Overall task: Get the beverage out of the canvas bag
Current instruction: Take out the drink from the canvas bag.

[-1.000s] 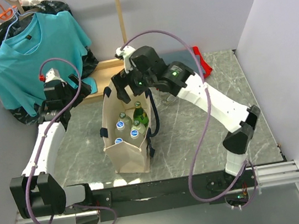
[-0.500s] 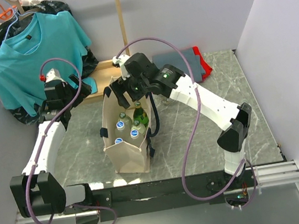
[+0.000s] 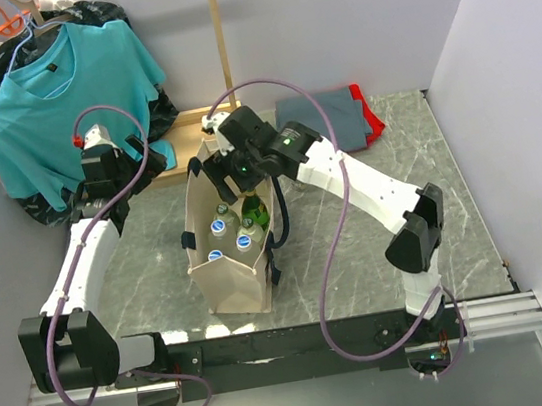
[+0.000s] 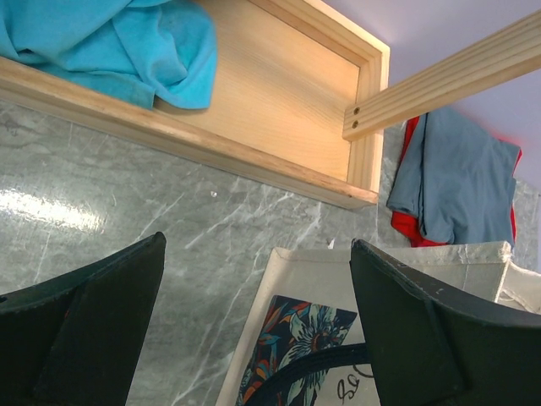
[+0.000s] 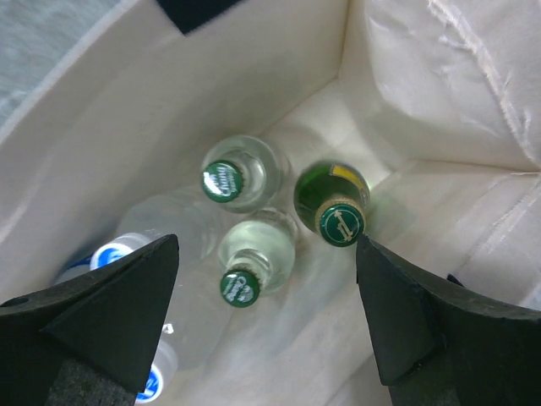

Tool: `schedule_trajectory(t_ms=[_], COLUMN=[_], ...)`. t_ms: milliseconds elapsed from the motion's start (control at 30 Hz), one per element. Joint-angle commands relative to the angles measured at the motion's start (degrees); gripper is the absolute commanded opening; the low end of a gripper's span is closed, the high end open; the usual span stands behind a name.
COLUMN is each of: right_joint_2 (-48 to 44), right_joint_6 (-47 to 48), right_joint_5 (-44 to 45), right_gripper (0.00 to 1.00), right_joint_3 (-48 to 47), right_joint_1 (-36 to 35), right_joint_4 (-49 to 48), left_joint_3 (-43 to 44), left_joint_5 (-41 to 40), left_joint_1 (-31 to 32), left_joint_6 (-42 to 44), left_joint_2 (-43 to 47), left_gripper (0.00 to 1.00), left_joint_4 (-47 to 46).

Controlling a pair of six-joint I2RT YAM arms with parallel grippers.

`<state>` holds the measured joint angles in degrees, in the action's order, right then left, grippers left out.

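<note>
My right claw [image 5: 266, 306] gapes over the canvas bag [image 5: 279, 68]: one green glass bottle [image 5: 331, 201], two clear green-capped bottles [image 5: 238, 173], three blue-capped bottles [image 5: 110, 254]. Open too, my left claw [image 4: 254, 288] hangs above the grey marbled bench [image 4: 101, 194].

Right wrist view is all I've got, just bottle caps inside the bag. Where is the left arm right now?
Observer: The left gripper is open, hovering left of the bag, not touching it.
Operator: What's behind the bag?
Observer: A wooden tray, with folded grey cloth to its right.
Operator: Is the bag standing?
Observer: Yes, upright, with the right gripper over its far end.
</note>
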<state>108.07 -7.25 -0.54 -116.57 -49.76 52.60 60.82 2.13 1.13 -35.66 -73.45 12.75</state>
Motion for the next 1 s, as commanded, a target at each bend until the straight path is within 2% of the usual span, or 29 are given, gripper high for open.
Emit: schedule_trajectory(t_ms=[0, 400, 967], right_joint_2=[0.91, 1.62, 1.87], right_joint_6=[-0.49, -1.28, -2.42], right_joint_5=[3.25, 8.09, 7.21], right_gripper=[0.91, 0.91, 0.88], right_joint_3=[-0.76, 1.87, 3.37], right_joint_1=[-0.60, -0.52, 0.89], right_joint_4=[1.72, 2.77, 0.84], left_joint_3=[0.44, 0.27, 0.09], left_joint_5=[0.42, 0.24, 0.33], left_joint_1=[0.28, 0.28, 0.28], left_joint_6=[-0.55, -0.64, -0.46], left_joint_2=[-0.03, -0.29, -0.47], left_gripper=[0.96, 0.96, 0.96], left_joint_4=[-2.38, -2.47, -2.29])
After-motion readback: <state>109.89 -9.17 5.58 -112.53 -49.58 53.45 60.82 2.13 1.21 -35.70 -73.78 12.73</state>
